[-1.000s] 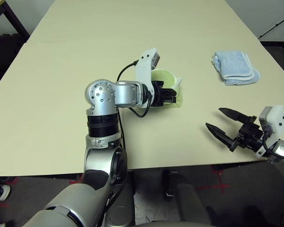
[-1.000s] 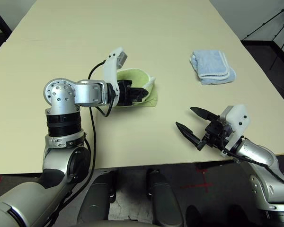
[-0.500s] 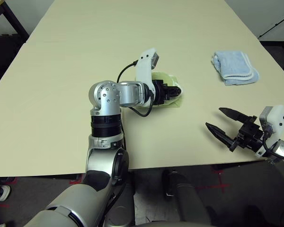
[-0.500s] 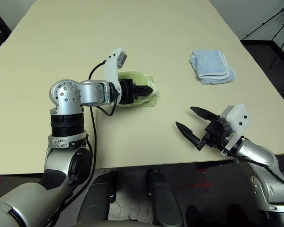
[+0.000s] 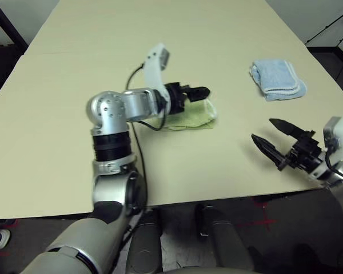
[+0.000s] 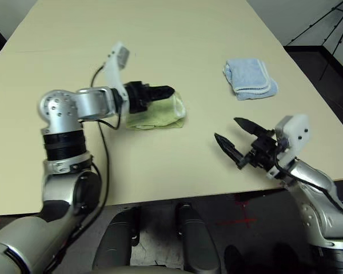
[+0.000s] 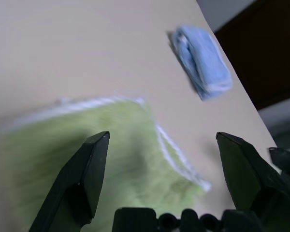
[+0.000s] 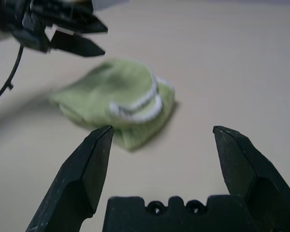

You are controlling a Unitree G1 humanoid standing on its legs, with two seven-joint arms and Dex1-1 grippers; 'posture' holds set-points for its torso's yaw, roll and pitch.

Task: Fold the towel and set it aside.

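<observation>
While the left gripper hung just above the towel with fingers spread and empty, the right gripper stood well apart, also spread. Folded into a compact green bundle with white edging, the towel lay mid-table, its long axis running left to right.

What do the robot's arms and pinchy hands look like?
Both arms are shiny silver metal with round joints dotted with small holes and black ribbed bands. Each ends in a black tool with two pointed fingers: the left tool and the right tool. A white plastic camera mount sits on each wrist, and a thin black cable loops along the left arm.
</observation>
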